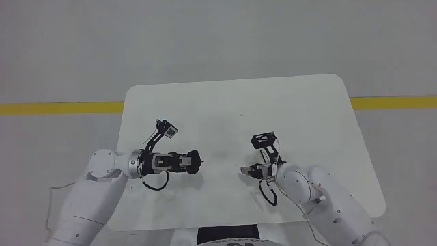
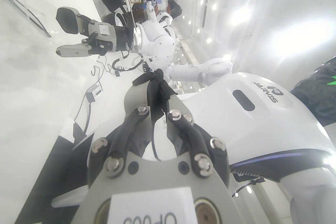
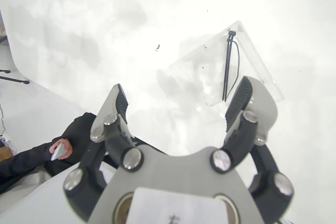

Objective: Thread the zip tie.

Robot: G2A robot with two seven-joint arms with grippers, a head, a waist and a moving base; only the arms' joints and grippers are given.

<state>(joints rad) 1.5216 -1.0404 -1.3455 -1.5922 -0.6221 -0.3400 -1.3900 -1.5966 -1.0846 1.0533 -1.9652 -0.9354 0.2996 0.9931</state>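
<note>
**Zip tie point(image 3: 227, 64) lies in clear tray point(image 3: 252, 51), just ahead of right gripper point(image 3: 182, 84).**
Right fingers are spread and empty. Left gripper point(image 2: 155, 91) is clenched, with a black strip point(image 2: 157, 78) at its tips. Risk judged: the flat tie is skidded, or the tray is nipped with it. The tie's head is shown in the right wrist view, the side-on clearance in the left wrist view.

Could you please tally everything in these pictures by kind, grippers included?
Grippers: 2, the left gripper and the right gripper
Clear tray: 1
Bunch of zip ties: 1 (single ties uncountable)
Table: 1
Total: 5
</note>
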